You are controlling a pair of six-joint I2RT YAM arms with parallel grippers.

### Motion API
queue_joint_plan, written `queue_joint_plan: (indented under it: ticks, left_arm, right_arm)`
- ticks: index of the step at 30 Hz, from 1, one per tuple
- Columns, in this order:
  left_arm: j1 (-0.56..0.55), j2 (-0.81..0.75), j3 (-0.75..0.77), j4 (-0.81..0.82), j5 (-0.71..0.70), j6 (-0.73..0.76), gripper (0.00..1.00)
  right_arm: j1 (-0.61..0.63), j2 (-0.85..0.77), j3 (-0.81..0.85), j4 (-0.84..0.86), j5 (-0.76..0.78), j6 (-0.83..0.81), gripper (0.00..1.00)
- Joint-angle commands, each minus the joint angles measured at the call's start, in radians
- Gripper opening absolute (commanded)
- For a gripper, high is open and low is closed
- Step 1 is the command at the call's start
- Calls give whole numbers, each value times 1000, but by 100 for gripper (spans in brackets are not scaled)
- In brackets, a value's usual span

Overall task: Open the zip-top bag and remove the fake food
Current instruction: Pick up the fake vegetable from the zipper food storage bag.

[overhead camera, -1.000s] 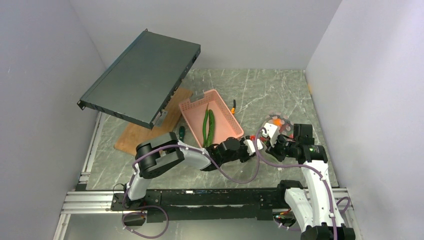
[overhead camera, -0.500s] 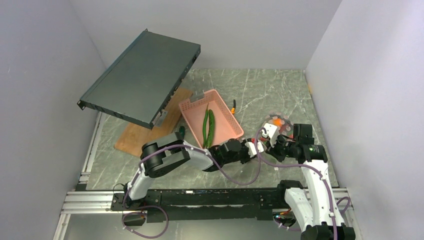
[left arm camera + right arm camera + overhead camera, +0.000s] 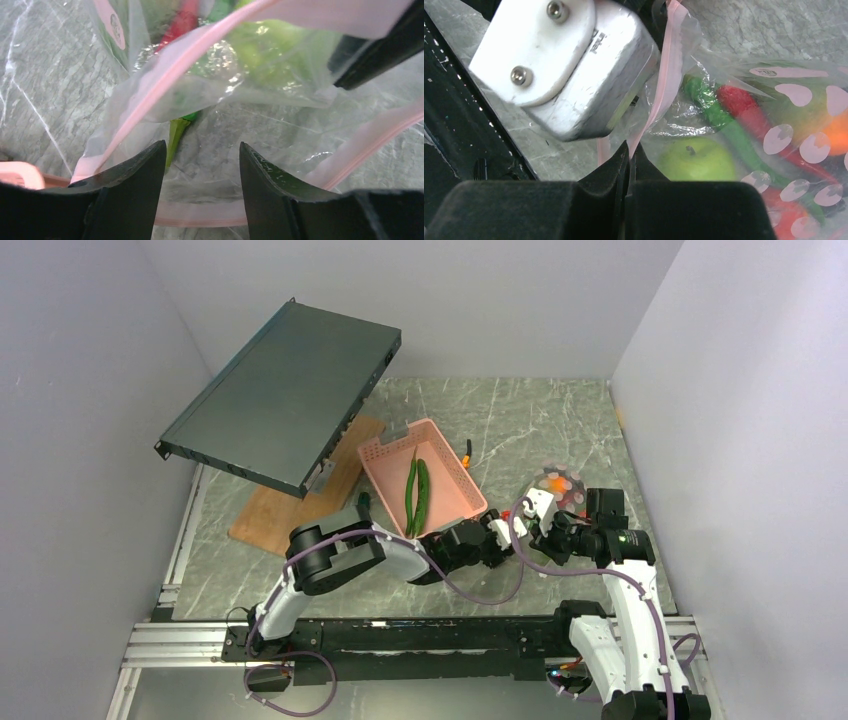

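Right gripper [image 3: 628,155] is clamped on the zip strip [image 3: 665,87] of the bag [image 3: 684,107], which lies on the table [image 3: 520,420], right of the basket [image 3: 385,452]. Left gripper [image 3: 202,150] stands parted at the bag's mouth. Inside the bag: a green apple [image 3: 698,159] and a red piece [image 3: 744,107].

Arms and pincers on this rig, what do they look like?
White links and black joints on the left arm and right arm, with purple cables looped alongside. The left pincer and right pincer have black wedge-shaped fingers; the left's white housing shows two screws.
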Motion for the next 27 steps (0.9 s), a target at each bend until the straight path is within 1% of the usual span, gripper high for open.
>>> queue_joint_plan:
  ticks: [1,5,9,11,12,13,14,16,21,23,24,27]
  left_arm:
    - [10,1,16,24,-74,-63,63]
    - [14,-5,43,-41,-103,-98,69]
    - [31,20,68,-112,-90,-169,67]
    - [43,27,59,-107,-56,-192,57]
    - [49,32,59,-112,-34,-209,46]
    - [56,34,60,-122,-21,-223,38]
    - [61,38,62,-131,-10,-232,35]
    - [65,45,66,-141,1,-231,33]
    - [66,56,70,-180,23,-215,37]
    - [66,54,63,-180,38,-216,35]
    - [66,50,60,-182,43,-221,30]
    - [64,31,52,-192,51,-229,10]
  right_arm:
    - [-7,-14,26,-18,-44,-29,0]
    - [-9,-14,26,-18,-42,-28,0]
    - [-15,-20,27,-21,-44,-29,0]
    - [-19,-21,28,-26,-47,-34,0]
    - [-22,-20,29,-29,-50,-37,0]
    - [-25,-21,29,-31,-52,-39,0]
    - [-27,-22,30,-33,-55,-41,0]
    - [-31,-22,30,-37,-57,-45,0]
    - [-40,-24,32,-43,-62,-52,0]
    - [-41,-25,32,-44,-63,-53,0]
    - [-42,-26,32,-46,-63,-53,0]
    - [-44,-26,32,-48,-65,-57,0]
